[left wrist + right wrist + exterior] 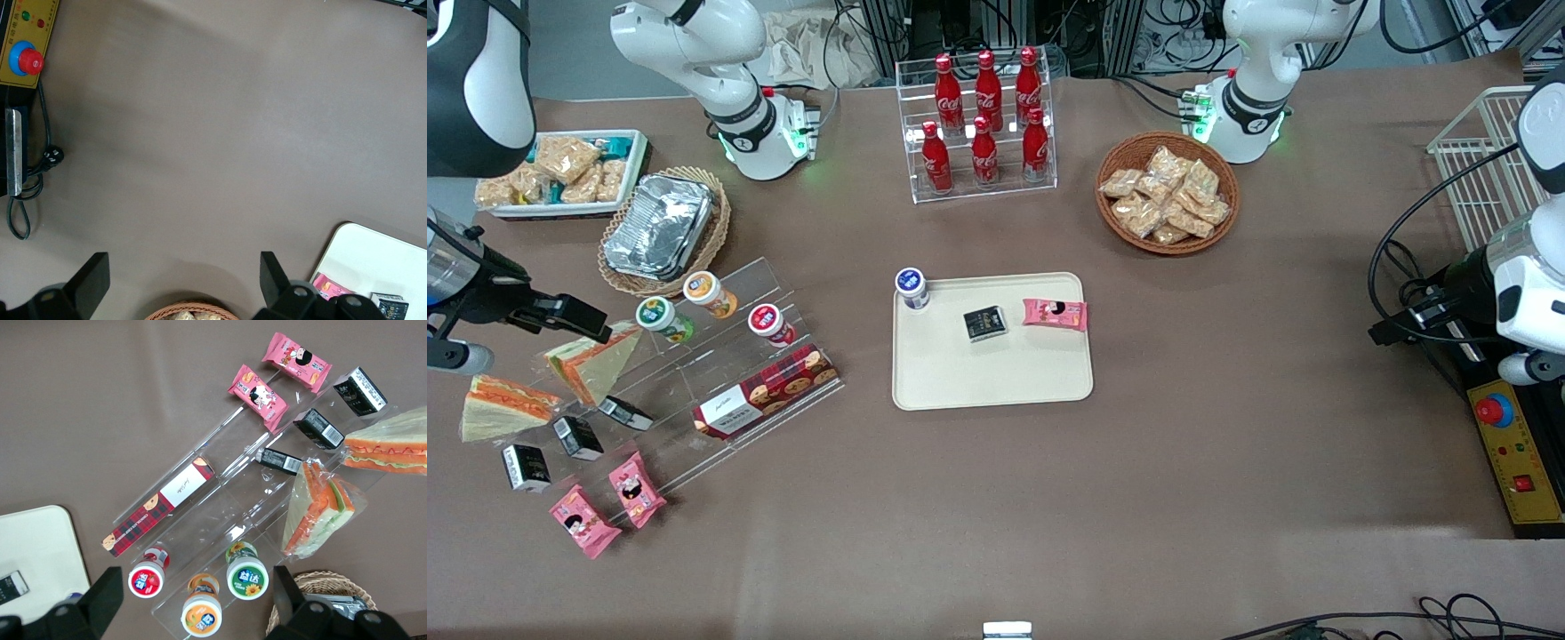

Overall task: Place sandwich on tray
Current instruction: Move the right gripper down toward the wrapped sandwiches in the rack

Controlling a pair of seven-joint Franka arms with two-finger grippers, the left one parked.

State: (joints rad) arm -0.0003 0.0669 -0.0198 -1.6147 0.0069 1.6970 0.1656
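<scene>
Over the working arm's end of the table, the hand hangs with fingers spread and nothing between them, above the clear stepped rack. The sandwich lies at that rack's outer end, just beside a green-striped wedge and nearer the front camera than it. Whether it rests on the table or on a clear step cannot be told. Its long axis runs roughly sideways along the table. The orange-red striped edge faces away from the front camera, and the hand is just past it.

Three small black boxes and two pink packs crowd its near side. On the rack stand three cups and a red plaid box. Farther from the front camera sit a white snack bin and foil trays in a wicker basket.

A strip of bare table separates the rack from the tray at mid-table. A blue-lidded cup, a black box and a pink pack line the tray's farther edge, and its nearer half is bare. Cola bottles and a snack basket stand well apart from it.
</scene>
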